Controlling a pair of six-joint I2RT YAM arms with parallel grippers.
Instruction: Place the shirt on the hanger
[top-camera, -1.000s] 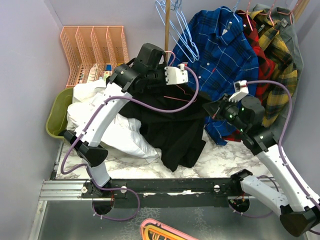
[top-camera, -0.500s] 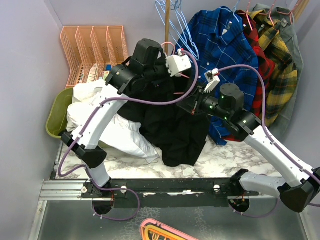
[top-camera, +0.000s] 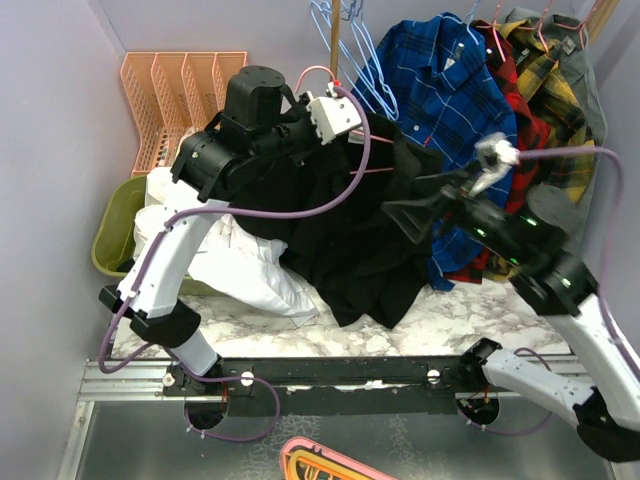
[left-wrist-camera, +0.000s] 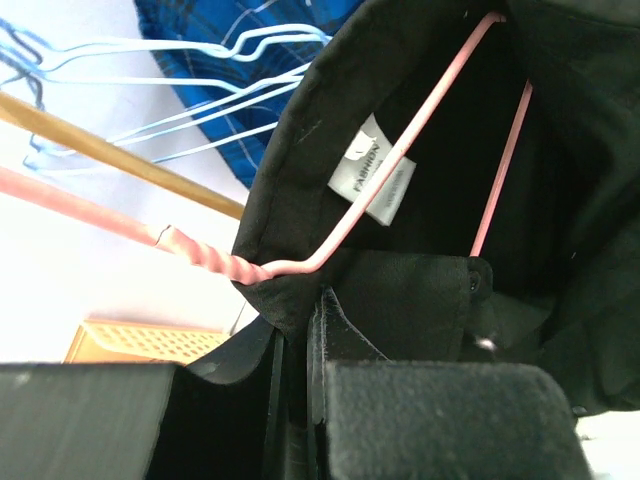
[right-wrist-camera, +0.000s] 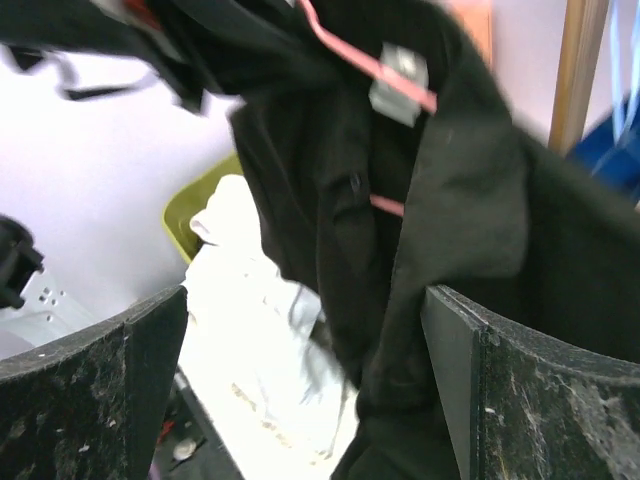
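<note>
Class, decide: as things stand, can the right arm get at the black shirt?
Probably yes: the right end effector is open, facing the shirt close ahead, with nothing visibly between them.

Right tool (right-wrist-camera: 305, 300) now wide open, off the shirt (top-camera: 350, 240); left tool (left-wrist-camera: 295, 335) and hanger (left-wrist-camera: 440, 92) higher.

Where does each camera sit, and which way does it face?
Top external: fixed above and behind the bases, looking down at the table; left arm and right arm show.
Left wrist: on the left gripper, looking past its shut fingers at the shirt collar and pink hanger.
Right wrist: on the right gripper, facing the shirt between its open fingers.
Shared: both wrist views show the shirt's white label crossed by the hanger wire.
</note>
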